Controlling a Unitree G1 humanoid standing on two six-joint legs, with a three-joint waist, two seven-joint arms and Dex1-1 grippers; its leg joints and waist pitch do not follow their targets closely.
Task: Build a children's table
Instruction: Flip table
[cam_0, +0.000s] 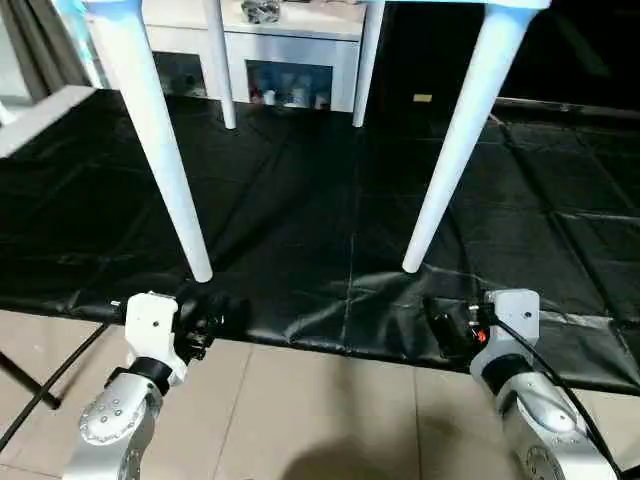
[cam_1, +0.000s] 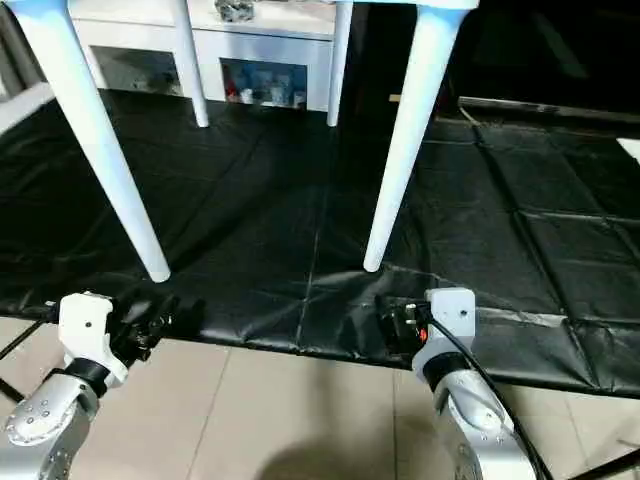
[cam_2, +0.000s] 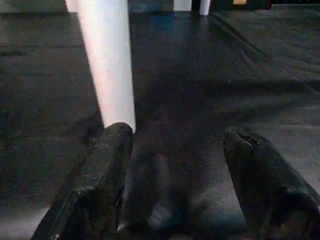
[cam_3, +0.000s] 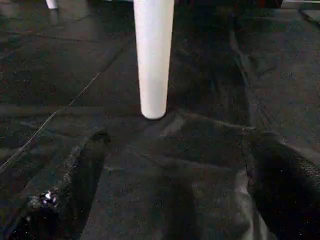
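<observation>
1. The children's table (cam_0: 470, 120) stands upright on its four white legs on a black sheet (cam_0: 320, 200) that covers a raised work table.
2. The tabletop (cam_0: 515, 3) is seen as a thin white edge at the top of the head views.
3. The near left leg (cam_0: 160, 130) slopes down to a foot on the sheet, just beyond the left gripper (cam_0: 205, 315).
4. The near right leg (cam_0: 460, 140) slopes the other way, and its foot rests on the sheet a little beyond the right gripper (cam_0: 445, 325).
5. The two far legs (cam_0: 222, 70) stand close to a white cabinet (cam_0: 290, 45) with glass doors behind the table.
6. The left gripper is open and holds nothing; in its wrist view one black finger (cam_2: 95, 185) is just beside the foot of the near left leg, and I cannot tell if it touches.
7. The right gripper is wide open and empty; in its wrist view its fingers (cam_3: 75, 180) stay apart from the near right leg (cam_3: 152, 55), which stands ahead between them.
8. Both grippers are low, near the front edge of the sheet, with the beige floor tiles (cam_0: 320, 410) lower down.
9. A dark cable (cam_0: 50, 385) runs over the tiles beside the left forearm (cam_0: 115, 425).
</observation>
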